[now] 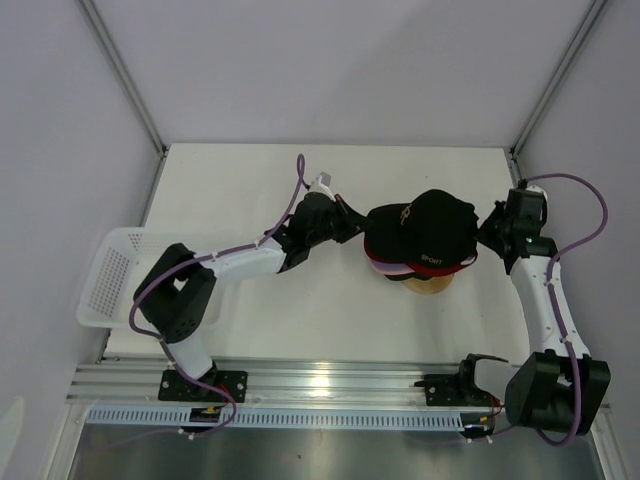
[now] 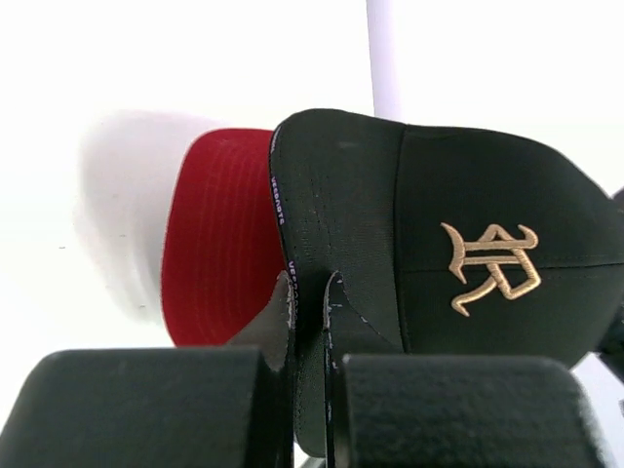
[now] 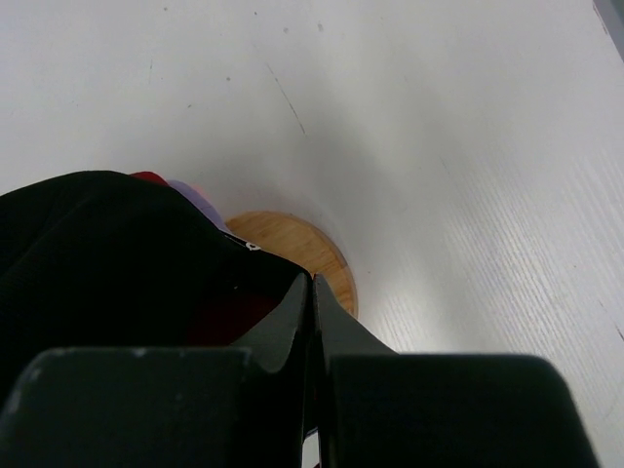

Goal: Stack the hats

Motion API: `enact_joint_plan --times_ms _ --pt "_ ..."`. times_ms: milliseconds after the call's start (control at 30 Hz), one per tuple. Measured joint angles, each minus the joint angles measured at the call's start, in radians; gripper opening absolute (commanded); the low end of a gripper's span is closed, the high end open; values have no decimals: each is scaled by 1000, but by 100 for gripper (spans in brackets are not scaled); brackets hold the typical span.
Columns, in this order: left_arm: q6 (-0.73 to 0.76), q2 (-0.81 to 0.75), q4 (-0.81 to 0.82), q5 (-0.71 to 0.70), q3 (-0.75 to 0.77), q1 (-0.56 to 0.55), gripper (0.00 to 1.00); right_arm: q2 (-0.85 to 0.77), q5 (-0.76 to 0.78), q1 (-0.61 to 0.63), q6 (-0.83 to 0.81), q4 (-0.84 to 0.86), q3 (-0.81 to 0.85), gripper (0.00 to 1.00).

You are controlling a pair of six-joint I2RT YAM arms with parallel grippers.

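A stack of hats sits on the wooden stand (image 1: 432, 288) at mid-table. On top is a black cap with a gold logo (image 1: 440, 215), its brim pointing left. Its side is marked SPORT (image 1: 432, 260), and under it show a red edge (image 1: 374, 262) and a pink edge (image 1: 402, 272). My left gripper (image 1: 352, 222) is shut on the top cap's brim, which sits between its jaws in the left wrist view (image 2: 310, 283). The red cap (image 2: 214, 244) is behind it. My right gripper (image 1: 487, 232) is shut at the cap's back edge (image 3: 117, 263), with black fabric at its fingertips (image 3: 292, 292).
A white mesh basket (image 1: 110, 275) stands at the left table edge beside the left arm. The stand's round wooden base (image 3: 292, 244) shows just beyond my right fingers. White enclosure walls ring the table. A soft shadow lies beside the red cap.
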Motion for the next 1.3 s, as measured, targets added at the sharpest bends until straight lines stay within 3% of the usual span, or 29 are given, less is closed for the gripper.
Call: enact_joint_plan --times_ms 433,600,933,1033,1167,1267,1300 --pt "73 -10 -10 -63 -52 -13 1 -70 -21 5 38 8 -65 0" --pt "205 89 -256 -180 -123 6 1 -63 -18 2 52 15 -119 0" --pt "248 73 -259 -240 -146 8 1 -68 -7 2 71 4 -149 0" --pt "269 32 -258 -246 -189 8 1 -83 -1 2 69 -4 -148 3" --pt "326 -40 -288 -246 -247 6 1 -90 2 1 58 -28 -133 15" --pt "369 -116 -306 -229 -278 5 12 -97 11 -2 39 -64 -109 23" --pt "381 -141 -311 -224 -281 4 24 -102 13 -2 35 -73 -102 25"
